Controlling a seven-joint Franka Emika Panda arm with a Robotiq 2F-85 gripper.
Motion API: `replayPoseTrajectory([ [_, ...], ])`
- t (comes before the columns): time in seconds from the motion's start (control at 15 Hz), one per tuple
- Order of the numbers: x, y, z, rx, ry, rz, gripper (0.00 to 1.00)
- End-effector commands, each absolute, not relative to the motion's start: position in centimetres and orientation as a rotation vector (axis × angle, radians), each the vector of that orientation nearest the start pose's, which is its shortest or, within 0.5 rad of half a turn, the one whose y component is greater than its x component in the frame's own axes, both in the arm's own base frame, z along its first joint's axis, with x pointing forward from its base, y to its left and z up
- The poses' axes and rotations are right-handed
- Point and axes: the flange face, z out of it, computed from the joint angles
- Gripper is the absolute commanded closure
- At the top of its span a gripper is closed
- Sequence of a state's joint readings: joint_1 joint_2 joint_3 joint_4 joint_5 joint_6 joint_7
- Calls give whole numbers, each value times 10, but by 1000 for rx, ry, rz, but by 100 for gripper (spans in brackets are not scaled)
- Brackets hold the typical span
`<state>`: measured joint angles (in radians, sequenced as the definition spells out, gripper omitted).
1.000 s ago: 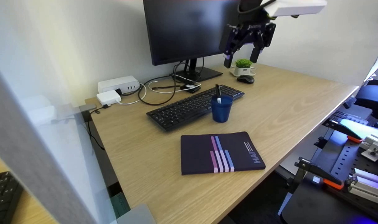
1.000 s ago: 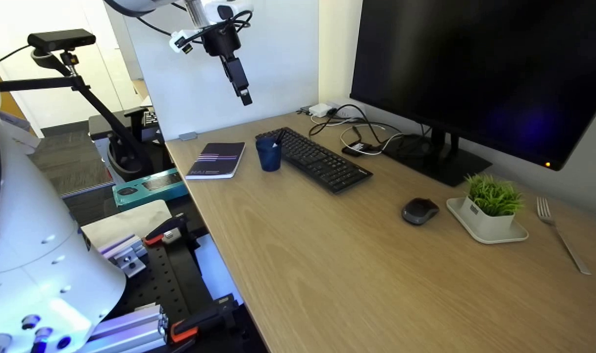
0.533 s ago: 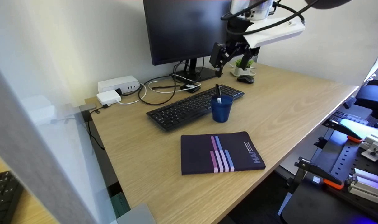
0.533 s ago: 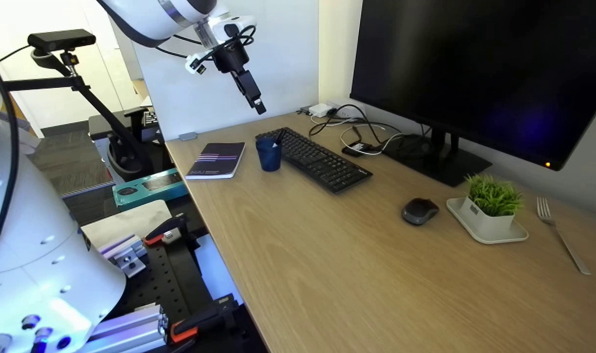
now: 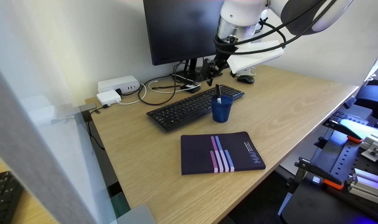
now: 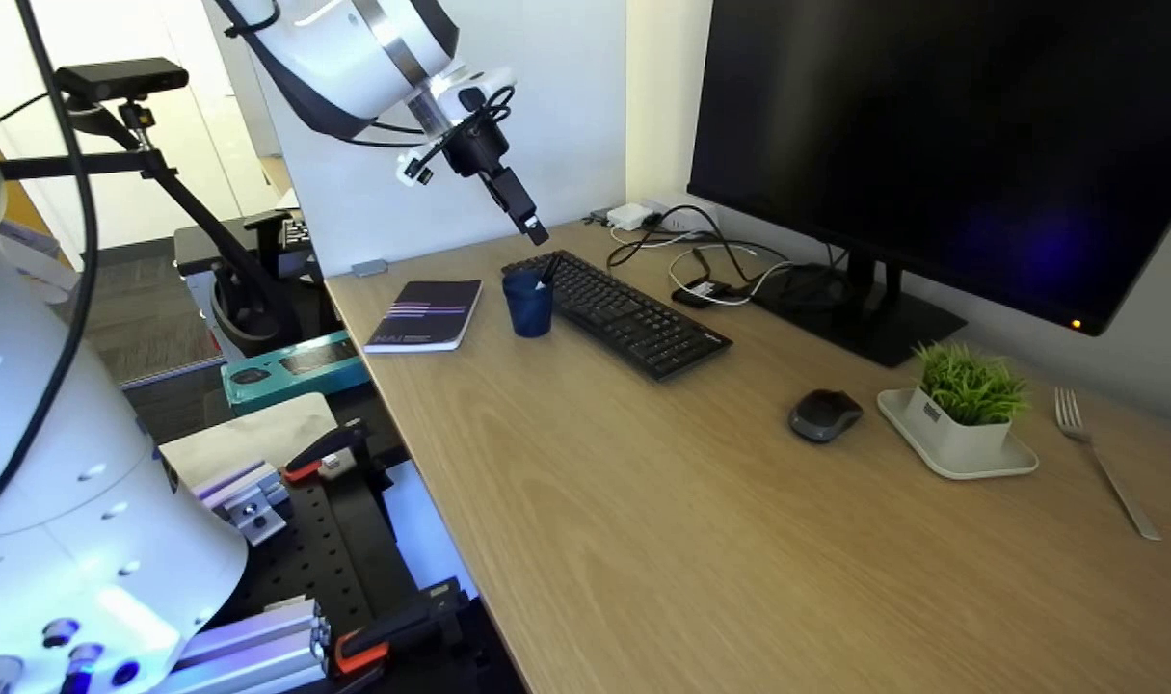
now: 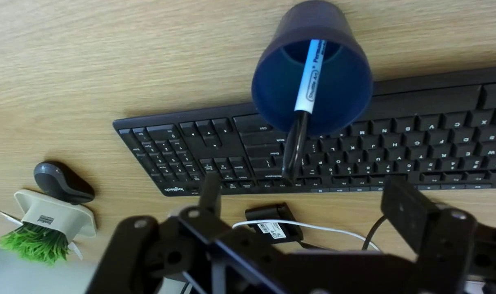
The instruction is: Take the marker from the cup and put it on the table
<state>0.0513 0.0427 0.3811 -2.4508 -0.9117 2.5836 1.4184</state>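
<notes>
The dark-blue cup [image 5: 221, 111] stands upright on the light-wood table [image 5: 288, 102], beside the keyboard. It also shows in an exterior view [image 6: 528, 308] and in the wrist view [image 7: 345, 90]. The marker [image 7: 310, 87] leans in the cup, white body partly inside, black cap sticking out over the rim. It shows in both exterior views [image 5: 218, 92] [image 6: 549, 270]. My gripper [image 7: 303, 185] is open and empty, its fingers wide apart with the marker's cap between and ahead of them in the wrist view. It hangs above and behind the cup in an exterior view [image 6: 537, 231], touching nothing.
A black keyboard [image 5: 185, 110] lies right behind the cup. A dark notebook [image 5: 221, 154] lies in front. A monitor [image 6: 932, 145], cables [image 6: 730, 265], a mouse [image 6: 824, 415], a potted plant [image 6: 971, 386] and a fork [image 6: 1105, 467] are also on the table.
My gripper has moved down and across toward the cup, tilting as it comes lower. It stays open. The cup and marker have not moved.
</notes>
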Motion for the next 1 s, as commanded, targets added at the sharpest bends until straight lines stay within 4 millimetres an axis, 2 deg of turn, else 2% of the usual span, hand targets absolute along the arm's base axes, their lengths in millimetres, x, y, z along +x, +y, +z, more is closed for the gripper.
replayPoseTrajectory([
  [0.0,446,225,269,-3248,375,-795,0],
  [0.4,455,225,242,-3249,410,-818,0],
  [0.87,464,222,229,-3255,419,-835,0],
  [0.93,464,222,228,-3255,420,-835,25],
])
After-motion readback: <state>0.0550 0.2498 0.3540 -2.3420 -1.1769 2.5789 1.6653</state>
